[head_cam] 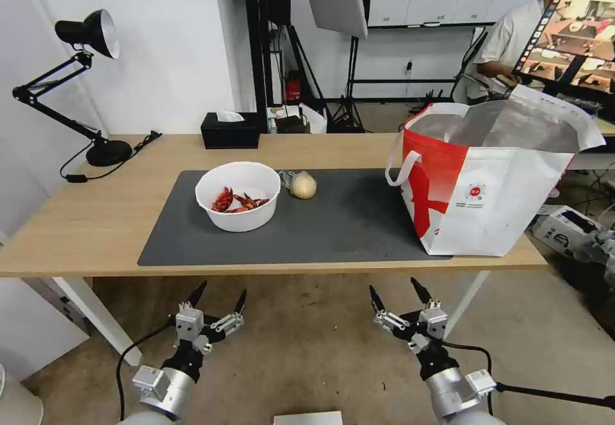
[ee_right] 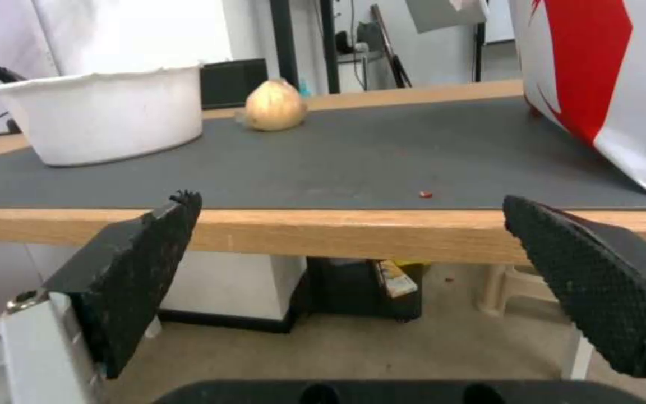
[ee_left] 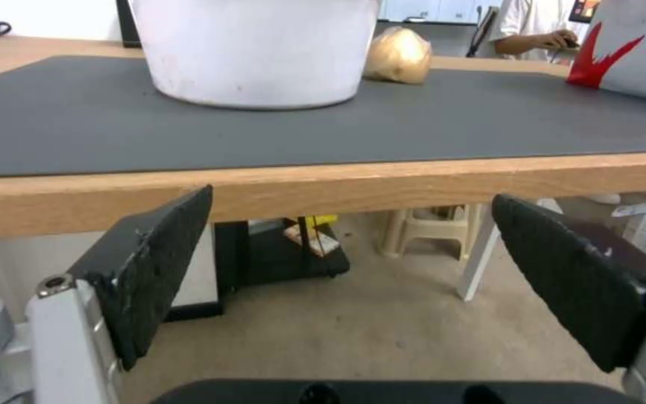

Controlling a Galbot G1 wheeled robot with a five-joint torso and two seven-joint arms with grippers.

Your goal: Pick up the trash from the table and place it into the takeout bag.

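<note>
White walls, black desk lamp (head_cam: 86,34)

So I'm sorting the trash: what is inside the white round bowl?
Inside the white round bowl, red crayfish shells lie on the bottom in the head view. The near wall hides part of the floor, so anything beneath it can't be seen.

Mat (head_cam: 346,226) bare between beige ball — bag (head_cam: 487,175).

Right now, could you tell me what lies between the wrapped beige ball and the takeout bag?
Bare dark grey mat separates the beige ball from the takeout bag, seen in the head view.
</note>
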